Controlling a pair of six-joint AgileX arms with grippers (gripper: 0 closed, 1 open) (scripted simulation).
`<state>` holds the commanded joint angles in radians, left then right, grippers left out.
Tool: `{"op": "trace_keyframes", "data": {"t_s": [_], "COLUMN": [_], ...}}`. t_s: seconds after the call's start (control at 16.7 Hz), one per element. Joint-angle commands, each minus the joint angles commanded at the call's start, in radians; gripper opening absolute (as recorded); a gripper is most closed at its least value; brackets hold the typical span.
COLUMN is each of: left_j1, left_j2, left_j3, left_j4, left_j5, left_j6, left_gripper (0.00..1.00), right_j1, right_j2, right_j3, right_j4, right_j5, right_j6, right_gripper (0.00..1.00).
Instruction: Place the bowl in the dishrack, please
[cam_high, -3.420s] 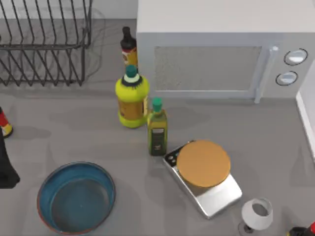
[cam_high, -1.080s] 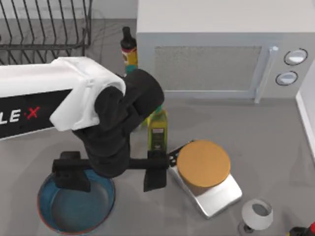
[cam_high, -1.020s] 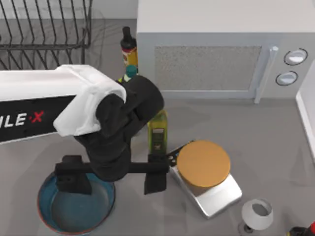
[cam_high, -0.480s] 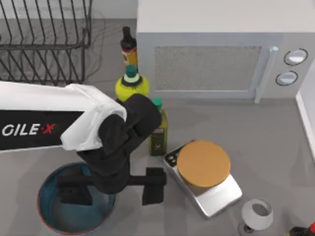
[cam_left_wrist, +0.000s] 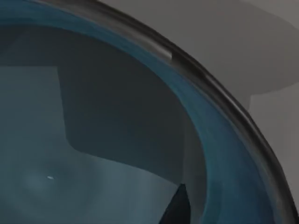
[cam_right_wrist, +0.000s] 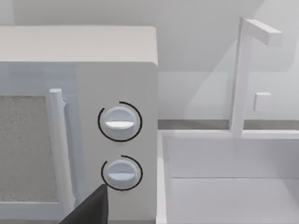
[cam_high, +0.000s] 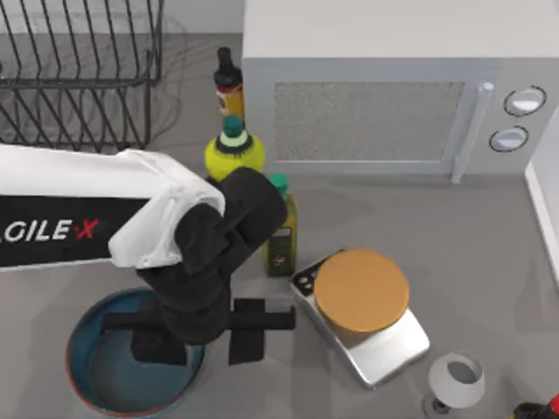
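Our left gripper (cam_high: 203, 330) hung low over the bowl (cam_high: 96, 384), at the bowl's right edge. Its fingers stood apart and astride the bowl's wall: one dark finger (cam_high: 159, 339) sat over the grey-blue inside, the other (cam_high: 247, 330) outside the rim, over the bare desk (cam_high: 454, 236). They had not closed on the rim. The bowl sat on the desk near the front left corner, upright, its reddish-brown rim showing along its left and lower arc.

From the left wrist we looked close into the bowl (cam_left_wrist: 117, 140): the blue inner wall curved across, the dark rim ran along it, and grey desk lay beyond.

The dishrack (cam_high: 79, 78) stood at the far left of the desk, well apart from the bowl, its thin dark wires and upright prongs unoccupied where we could see.

Between rack and microwave (cam_high: 393, 87) stood a dark bottle (cam_high: 228, 83), a yellow bottle (cam_high: 234, 150) with a green cap, and a green-capped oil bottle (cam_high: 279, 231) just beside our arm. A silver scale (cam_high: 362, 305) with an orange disc lay right of the gripper; a wine glass (cam_high: 457, 378) stood near the front right.

From the right wrist we faced the microwave's two round knobs (cam_right_wrist: 119, 122); we cannot tell how our right gripper's fingers stood.
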<state>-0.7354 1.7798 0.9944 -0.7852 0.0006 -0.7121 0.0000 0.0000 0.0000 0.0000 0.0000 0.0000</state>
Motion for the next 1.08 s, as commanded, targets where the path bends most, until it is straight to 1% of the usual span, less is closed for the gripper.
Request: {"op": "trace_keyframes", "data": {"t_s": [0.24, 0.3, 0.84, 0.96, 1.08], "left_j1": [0.0, 0.0, 0.0, -0.003, -0.007], "left_j2": [0.0, 0.0, -0.002, -0.002, -0.007], "left_j3": [0.0, 0.0, 0.002, 0.036, 0.113], "left_j4": [0.0, 0.0, -0.002, -0.037, -0.116], "left_j5": [0.0, 0.0, 0.0, 0.0, 0.0], "left_j6": [0.0, 0.0, 0.0, -0.003, -0.007], "left_gripper": [0.02, 0.0, 0.0, 0.0, 0.0], "right_j1": [0.0, 0.0, 0.0, 0.0, 0.0], "right_j2": [0.0, 0.0, 0.0, 0.0, 0.0], "right_j3": [0.0, 0.0, 0.0, 0.0, 0.0], "right_j4": [0.0, 0.0, 0.0, 0.0, 0.0], "right_j5": [0.0, 0.0, 0.0, 0.0, 0.0], "right_j6": [0.0, 0.0, 0.0, 0.0, 0.0], "right_gripper": [1.0, 1.0, 1.0, 1.0, 1.0]}}
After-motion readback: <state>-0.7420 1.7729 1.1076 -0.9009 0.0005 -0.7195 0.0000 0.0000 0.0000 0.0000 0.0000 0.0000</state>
